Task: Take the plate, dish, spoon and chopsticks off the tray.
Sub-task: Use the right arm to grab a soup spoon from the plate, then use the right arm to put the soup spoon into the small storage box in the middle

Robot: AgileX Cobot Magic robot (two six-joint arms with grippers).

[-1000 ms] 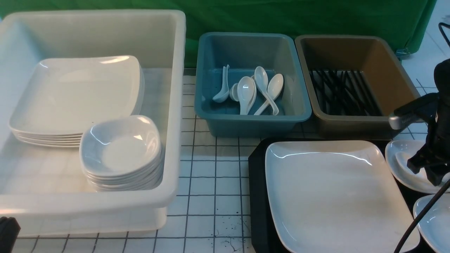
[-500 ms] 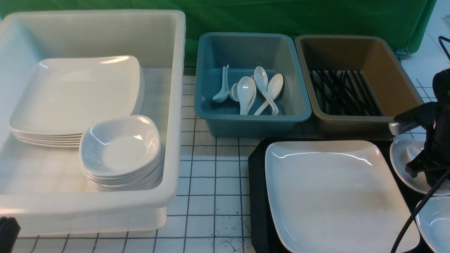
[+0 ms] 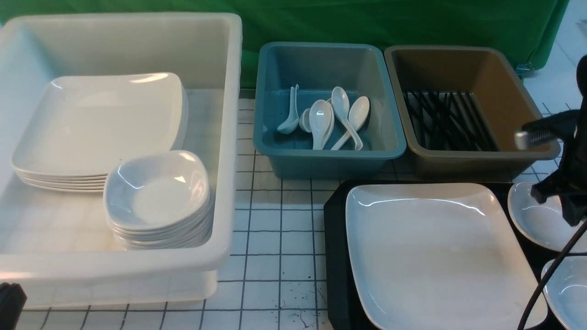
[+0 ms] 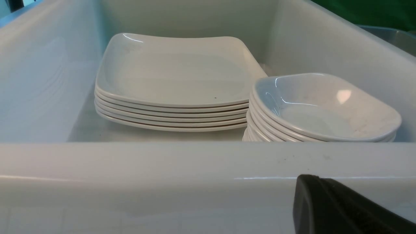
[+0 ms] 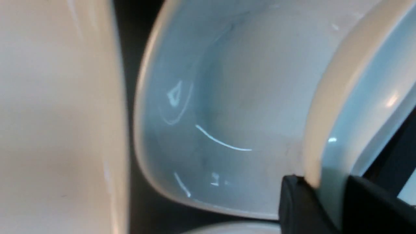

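The white plate [image 3: 435,252] lies on the black tray [image 3: 337,256]. To its right sits a small white dish [image 3: 539,220], whose inside shows bare in the right wrist view [image 5: 227,97]. My right gripper [image 3: 557,201] hangs just above that dish. Its fingers [image 5: 325,185] are shut on the white spoon [image 5: 344,113], which is lifted clear of the dish. A second dish [image 3: 566,288] lies nearer, at the right edge. The chopsticks are in view. My left gripper [image 4: 304,178] is shut and empty in front of the white tub's near wall [image 4: 162,169].
The big white tub [image 3: 229,137] on the left holds a stack of plates [image 3: 101,123] and a stack of dishes [image 3: 158,197]. Behind the tray, a blue tub [image 3: 394,146] holds several spoons and a brown tub [image 3: 518,91] holds several black sticks.
My right gripper has closed on the spoon and risen, lifting it out of the dish, which now shows empty. The left arm has not moved.
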